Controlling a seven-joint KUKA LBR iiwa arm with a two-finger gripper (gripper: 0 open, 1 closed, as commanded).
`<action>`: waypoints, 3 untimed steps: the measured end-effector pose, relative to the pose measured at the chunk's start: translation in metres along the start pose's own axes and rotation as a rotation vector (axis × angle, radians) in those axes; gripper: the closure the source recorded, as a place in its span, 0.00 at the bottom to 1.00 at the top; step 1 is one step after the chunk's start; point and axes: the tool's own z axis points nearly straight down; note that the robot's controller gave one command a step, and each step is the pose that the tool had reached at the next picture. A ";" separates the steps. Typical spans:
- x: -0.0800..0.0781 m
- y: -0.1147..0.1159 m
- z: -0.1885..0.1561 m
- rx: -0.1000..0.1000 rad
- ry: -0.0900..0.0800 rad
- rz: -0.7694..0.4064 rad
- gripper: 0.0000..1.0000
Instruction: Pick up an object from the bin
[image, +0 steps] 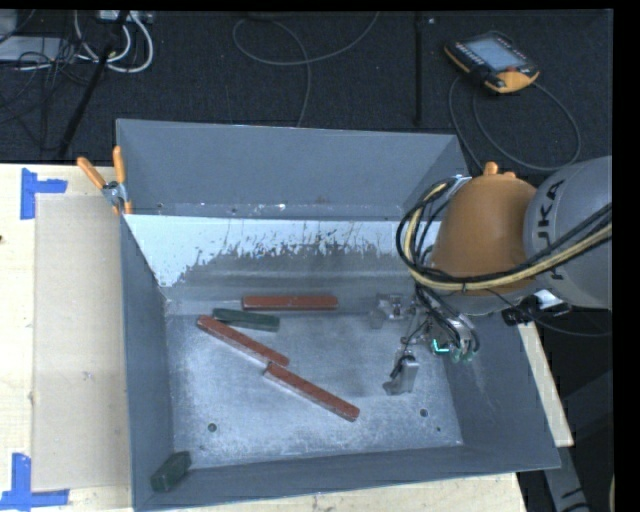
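Hanging low on the 3 o'clock side of the bin (300, 190), the end effector (405, 375) sits under the arm's orange cover (480, 235). From where I stand I cannot tell how far open it is, and I see nothing in its hold.

The closest thing to it is a red-brown bar, the near bar (312, 391). It lies flat on the floor at about 8 o'clock from the end effector, close by but apart from it. Its long axis runs from 10 o'clock to 4 o'clock, with the 4 o'clock end nearest the tool. I'd judge this the likeliest pick, best taken across its narrow width.

A second bar (243, 342) lies on nearly the same line, farther out at 9 o'clock, and the two ends almost meet. A green bar (248, 320) and a back bar (290, 301) lie crosswise toward 10 o'clock, near the rear slope. A green lump (170, 472) sits well apart in the 7 o'clock corner.

Bare floor lies on both long sides of the near bar, so there's room to come down. The right wall stands just behind the end effector at 3 o'clock.
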 end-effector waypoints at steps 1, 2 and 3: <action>-0.002 0.000 -0.004 0.001 -0.007 -0.001 0.00; 0.020 0.046 0.043 0.000 -0.012 0.121 0.00; 0.022 0.070 0.027 0.001 -0.006 0.065 0.00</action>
